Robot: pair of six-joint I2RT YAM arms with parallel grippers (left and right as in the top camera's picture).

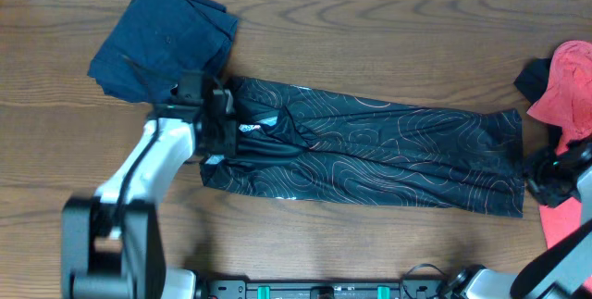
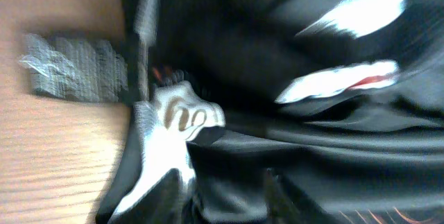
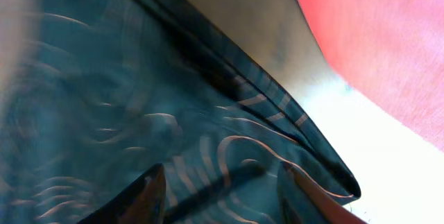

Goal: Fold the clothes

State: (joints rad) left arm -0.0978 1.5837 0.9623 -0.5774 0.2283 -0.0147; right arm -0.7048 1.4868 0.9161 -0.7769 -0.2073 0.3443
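Found the black short-sleeved sports jersey with thin orange-white contour lines (image 1: 388, 151) lying flat across the middle of the brown wood-grain table (image 1: 370, 31), folded lengthwise into a long band running left to right. Noted white lettering (image 1: 252, 126) at its left end and a slightly wider, rumpled right end.

Located the left gripper (image 1: 220, 118) over the band's left end, on top of the cloth. Read its fingers in the blurred left wrist view as spread apart, with black fabric showing across the gap and nothing seen pinched.

Located the right gripper (image 3: 222, 172) at the band's right edge. Confirmed in the right wrist view two dark fingers (image 3: 149, 196) standing apart above a folded hem, clamping nothing.

Recorded a plain navy-blue folded garment (image 1: 166, 35) at the upper left of the overhead view, just beside the jersey's left end and the left gripper. Recorded a coral-red garment (image 1: 573, 81) at the right edge, just beyond the jersey's right end, with a scrap of black cloth (image 1: 530, 81) beside it.
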